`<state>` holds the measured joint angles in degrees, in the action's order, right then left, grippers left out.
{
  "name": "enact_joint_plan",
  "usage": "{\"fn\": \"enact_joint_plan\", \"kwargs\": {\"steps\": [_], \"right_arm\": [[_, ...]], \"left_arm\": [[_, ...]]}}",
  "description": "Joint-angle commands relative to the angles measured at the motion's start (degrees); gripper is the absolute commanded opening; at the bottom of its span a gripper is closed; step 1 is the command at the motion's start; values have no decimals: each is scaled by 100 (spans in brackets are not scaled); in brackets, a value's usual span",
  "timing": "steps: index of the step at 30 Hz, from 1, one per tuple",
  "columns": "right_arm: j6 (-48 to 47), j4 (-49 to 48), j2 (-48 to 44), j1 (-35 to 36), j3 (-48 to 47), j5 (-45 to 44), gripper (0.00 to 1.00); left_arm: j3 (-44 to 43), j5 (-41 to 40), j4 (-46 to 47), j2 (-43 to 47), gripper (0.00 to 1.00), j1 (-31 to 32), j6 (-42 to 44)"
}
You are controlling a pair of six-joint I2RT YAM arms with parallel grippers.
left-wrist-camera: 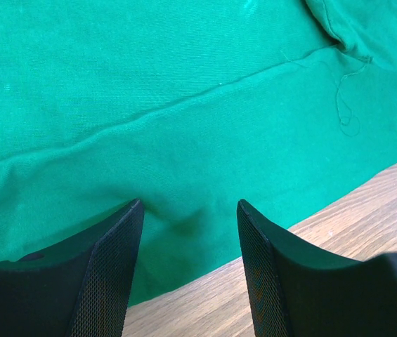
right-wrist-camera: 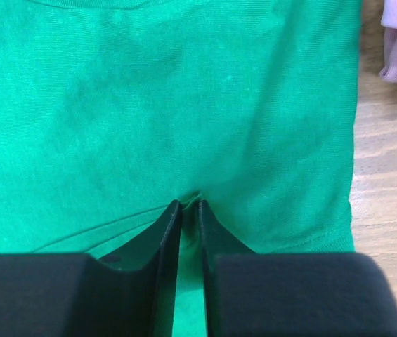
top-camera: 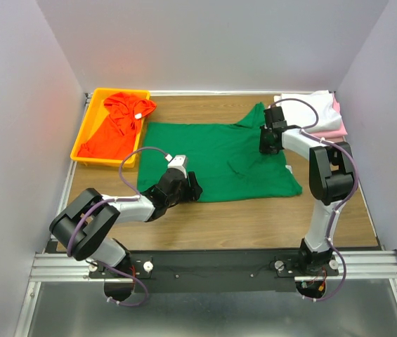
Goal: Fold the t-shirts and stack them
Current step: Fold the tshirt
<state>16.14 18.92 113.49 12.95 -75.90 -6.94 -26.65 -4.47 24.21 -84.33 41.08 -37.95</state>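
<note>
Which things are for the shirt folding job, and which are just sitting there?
For the job: green t-shirt, spread flat, pinched by the right gripper, with the left gripper open at its edge; orange-red t-shirt, crumpled in the yellow tray; white t-shirt and pink t-shirt, far right corner.
Just sitting there: yellow tray; table.

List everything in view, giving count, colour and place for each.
dark green cloth t-shirt: one, green, spread flat mid-table.
orange-red cloth t-shirt: one, orange-red, crumpled in the tray.
white cloth t-shirt: one, white, far right corner.
pink cloth t-shirt: one, pink, far right corner, against the white one.
yellow plastic tray: one, yellow, far left corner.
wooden table: one, brown, under everything.
left end effector: one, black, open over the green shirt's near edge.
right end effector: one, black, pinching the green shirt.
</note>
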Motion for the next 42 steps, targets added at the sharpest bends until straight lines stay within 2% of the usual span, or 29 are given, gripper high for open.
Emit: {"fn": "enact_joint_plan", "kwargs": {"steps": [1,5,9,21,31,42], "right_arm": [[-85,7,235,-47,-39,105,20],[-120,7,209,-56,-39,193,6],[-138,7,-10,-56,-13,158,4],[-103,7,-565,-56,110,-71,8],[-120,7,-460,-64,-135,-53,7],[-102,7,-434,-56,-153,-36,18]], "left_arm": [[125,87,-171,-48,64,41,51],[134,87,-162,-57,64,41,51],[152,78,-162,-48,64,49,43],[134,95,-171,-74,64,40,43],[134,122,-171,-180,64,49,43],[55,175,-171,-320,64,40,78]]}}
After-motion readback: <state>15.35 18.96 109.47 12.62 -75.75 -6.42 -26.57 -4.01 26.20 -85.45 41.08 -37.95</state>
